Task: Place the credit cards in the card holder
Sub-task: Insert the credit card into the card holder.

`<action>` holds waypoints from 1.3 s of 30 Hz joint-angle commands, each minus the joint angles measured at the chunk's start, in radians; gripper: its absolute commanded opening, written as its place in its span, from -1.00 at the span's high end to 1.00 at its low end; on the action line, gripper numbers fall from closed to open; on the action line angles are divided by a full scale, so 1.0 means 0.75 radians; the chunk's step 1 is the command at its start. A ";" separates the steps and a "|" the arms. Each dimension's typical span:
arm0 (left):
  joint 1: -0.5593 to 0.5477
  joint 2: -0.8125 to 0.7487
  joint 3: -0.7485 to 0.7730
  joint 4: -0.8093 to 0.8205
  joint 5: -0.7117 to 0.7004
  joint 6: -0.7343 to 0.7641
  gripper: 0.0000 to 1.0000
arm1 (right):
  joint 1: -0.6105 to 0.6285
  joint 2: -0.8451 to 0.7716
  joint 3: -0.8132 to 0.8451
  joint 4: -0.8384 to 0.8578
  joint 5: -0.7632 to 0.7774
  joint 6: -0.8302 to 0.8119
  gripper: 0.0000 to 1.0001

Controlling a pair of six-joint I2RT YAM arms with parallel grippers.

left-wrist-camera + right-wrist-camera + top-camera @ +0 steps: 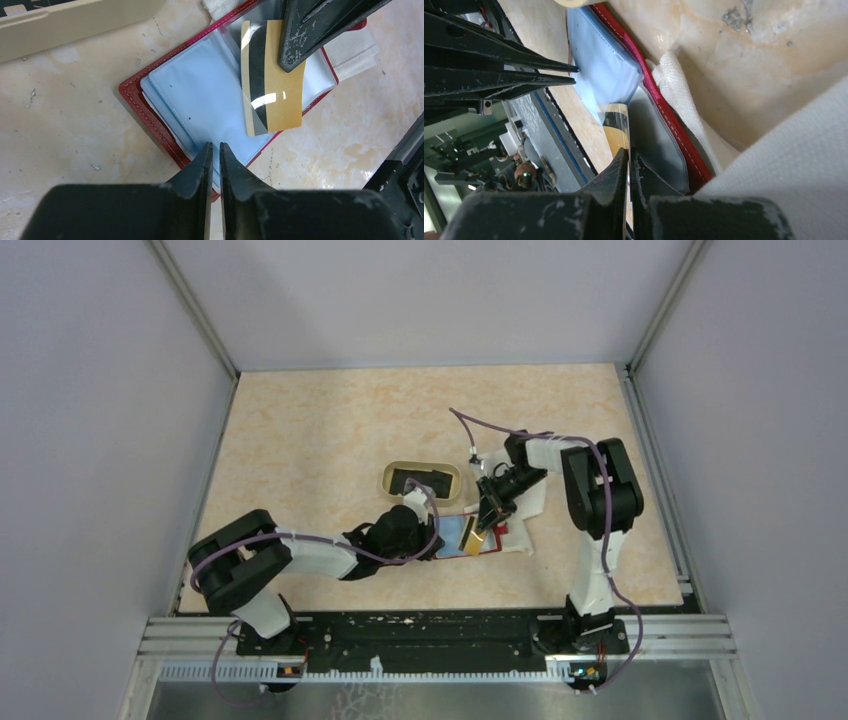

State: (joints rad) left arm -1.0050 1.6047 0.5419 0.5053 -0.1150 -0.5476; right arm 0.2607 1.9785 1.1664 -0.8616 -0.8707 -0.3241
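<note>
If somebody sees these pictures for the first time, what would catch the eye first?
A gold card with a black stripe, pinched in the right hand, hangs over the open red card holder in the middle of the scene. The left hand pinches the holder's pale blue sleeves at their edge. Behind them, a tan tray holds black cards.

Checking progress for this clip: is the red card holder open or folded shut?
Open. The card holder lies spread flat, clear sleeves exposed; the right tool holds a yellow card over them.
</note>
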 commanded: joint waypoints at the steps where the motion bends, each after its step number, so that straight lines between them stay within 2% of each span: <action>1: 0.002 0.018 0.008 -0.006 0.000 0.073 0.69 | 0.045 0.049 0.095 -0.066 0.094 -0.080 0.99; 13: 0.003 0.003 0.007 0.037 0.036 0.146 0.68 | 0.086 0.132 0.191 -0.122 0.166 -0.069 0.92; 28: 0.002 0.003 0.009 0.099 0.088 0.228 0.68 | 0.117 0.207 0.274 -0.150 0.213 0.000 0.67; 39: 0.002 0.004 0.002 0.125 0.109 0.246 0.69 | 0.122 0.226 0.267 -0.133 0.292 0.076 0.69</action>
State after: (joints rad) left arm -1.0050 1.6047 0.5419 0.5610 -0.0540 -0.3840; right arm 0.3374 2.1124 1.3506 -1.0168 -0.7879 -0.2848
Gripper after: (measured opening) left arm 0.159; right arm 0.167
